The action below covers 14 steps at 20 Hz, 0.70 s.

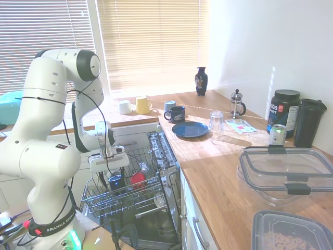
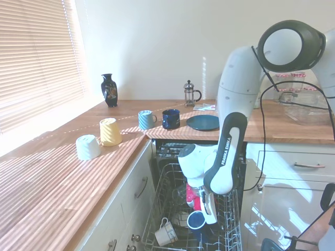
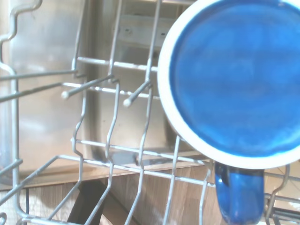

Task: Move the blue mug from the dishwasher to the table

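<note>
Gripper [image 1: 108, 176] lowered into dishwasher [image 1: 156, 208] rack, right at blue mug [image 1: 115, 180]; fingers wide open, grasp cannot be told. Blue mug seated upright in rack, red cup [image 1: 137, 179] just beside it. In wrist view, blue mug [image 3: 239, 84] seen close, bright blue inside, handle against tines. Table [image 1: 208, 161] located further right, blue plate [image 1: 190, 128] resting on it.

The light-brown wooden tabletop [image 1: 218, 166] carries a blue plate [image 1: 190, 128], a clear glass [image 1: 216, 121], a French press [image 1: 237, 103], a dark vase [image 1: 201, 80], a dark mug [image 1: 176, 113] just beside a pale blue mug [image 1: 169, 106], a yellow mug [image 2: 109, 131] and a white cup [image 2: 88, 147]. Nearer stand a drink can [image 1: 277, 135], a black tub [image 1: 284, 111] and clear lidded containers [image 1: 287, 172].
</note>
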Tool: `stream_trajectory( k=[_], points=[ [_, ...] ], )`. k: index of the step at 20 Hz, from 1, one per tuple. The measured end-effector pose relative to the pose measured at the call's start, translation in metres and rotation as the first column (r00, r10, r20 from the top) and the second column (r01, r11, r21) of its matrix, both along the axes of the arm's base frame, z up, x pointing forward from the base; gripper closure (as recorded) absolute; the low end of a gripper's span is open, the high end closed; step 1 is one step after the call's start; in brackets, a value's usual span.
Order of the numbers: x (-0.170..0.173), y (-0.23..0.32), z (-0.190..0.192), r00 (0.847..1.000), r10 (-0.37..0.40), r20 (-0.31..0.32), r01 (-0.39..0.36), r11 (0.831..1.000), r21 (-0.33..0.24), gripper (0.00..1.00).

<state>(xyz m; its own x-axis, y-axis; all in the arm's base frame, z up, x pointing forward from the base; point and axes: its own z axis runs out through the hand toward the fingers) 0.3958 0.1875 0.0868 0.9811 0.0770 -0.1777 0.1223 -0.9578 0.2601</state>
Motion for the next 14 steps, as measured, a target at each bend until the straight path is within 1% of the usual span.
stream_trajectory(
  k=[4, 7, 10, 13, 14],
  points=[
    [0.006, 0.007, -0.007, 1.0, 0.023, -0.009, -0.024, 1.0, -0.002, 0.0],
    [0.016, 0.011, -0.015, 0.999, 0.026, -0.023, -0.027, 1.0, -0.009, 0.0],
    [0.023, 0.012, -0.024, 0.999, 0.017, -0.048, -0.019, 0.999, -0.035, 0.0],
    [0.025, 0.014, -0.034, 0.997, 0.02, -0.068, -0.023, 0.999, -0.047, 0.0],
    [0.025, 0.014, -0.037, 0.997, 0.023, -0.072, -0.026, 0.999, -0.048, 1.0]
  ],
)
